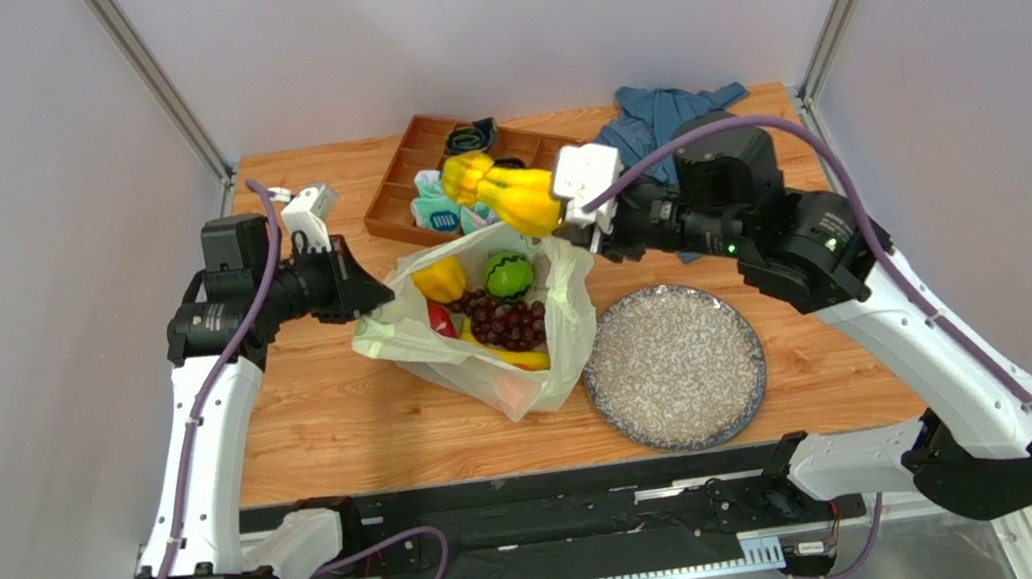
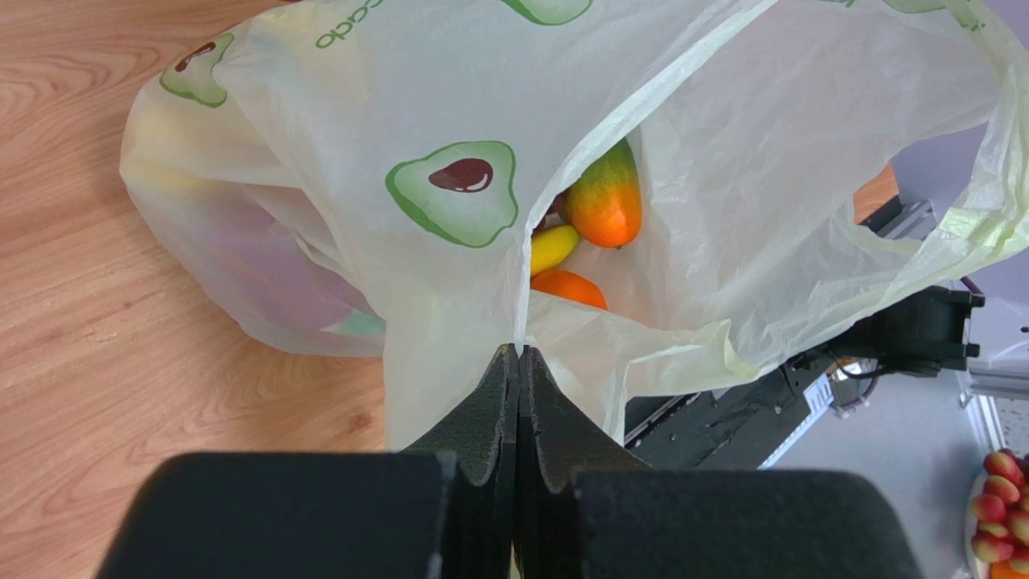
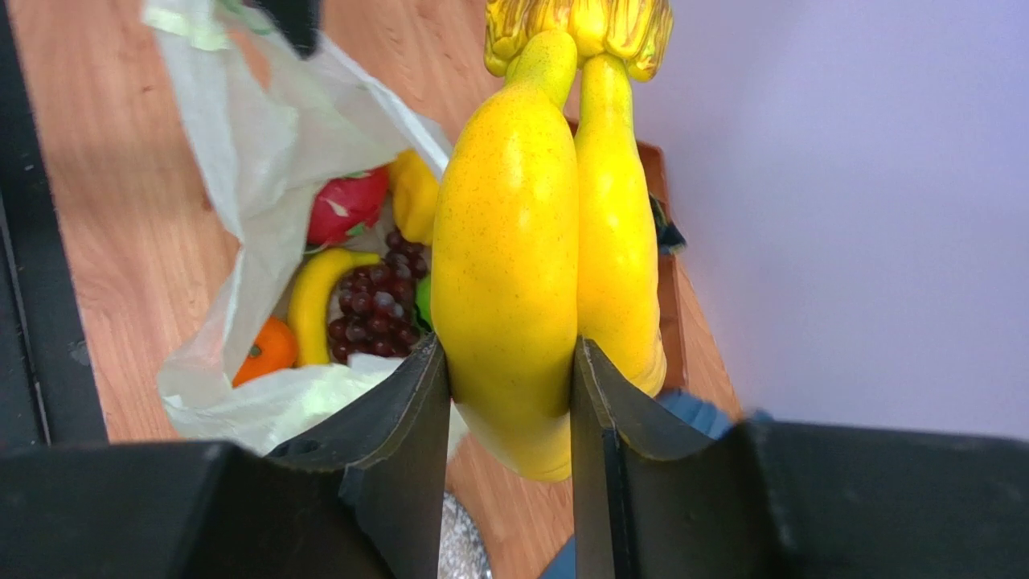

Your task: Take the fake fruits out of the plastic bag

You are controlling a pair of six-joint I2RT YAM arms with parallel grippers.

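From above, the left arm bends in from the left with its elbow raised. The left fingers (image 1: 359,283) meet the left rim of the plastic bag (image 1: 519,373), which sits mid-tabletop (image 1: 329,422). The right arm reaches across from the right. The right fingers (image 1: 567,216) hold a banana bunch (image 1: 501,193) in the air by the bag's far rim, its long axis slanting, stem toward the wooden tray (image 1: 404,184).

In the left wrist view, the left fingers (image 2: 486,422) are pressed together on the plastic bag (image 2: 725,181) film, with a mango (image 2: 604,199) inside.

In the right wrist view, the right fingers (image 3: 399,458) clamp the banana bunch (image 3: 507,278) near its lower end, stem pointing away.
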